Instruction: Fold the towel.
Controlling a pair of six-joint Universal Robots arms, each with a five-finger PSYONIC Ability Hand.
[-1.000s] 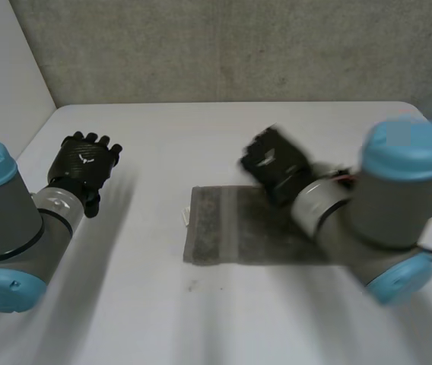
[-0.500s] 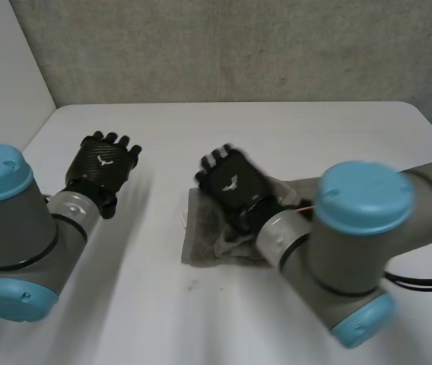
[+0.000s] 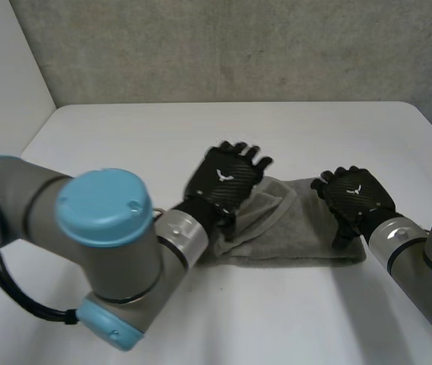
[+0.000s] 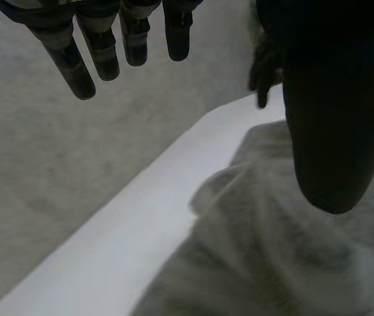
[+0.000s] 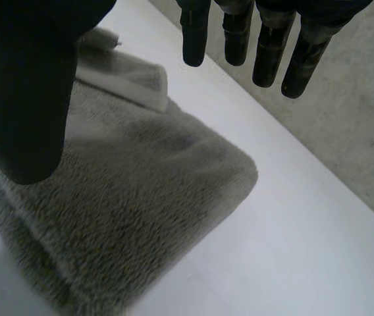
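The grey towel (image 3: 300, 228) is laid folded on the white table (image 3: 125, 144), near its centre. Its 9 o'clock end is overhung by the left hand (image 3: 227, 179) and its 3 o'clock end by the right hand (image 3: 355, 194). Both hands are spread open with straight fingers, and nothing is grasped.

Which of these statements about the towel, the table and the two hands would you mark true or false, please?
1. The towel lies on the white table. True.
2. The left hand holds its fingers straight over one end of the towel. True.
3. The right hand clutches the towel in a fist. False: its fingers are straight, over the towel's other end.
4. The towel is spread flat in a single layer. False: it is doubled over and rumpled.
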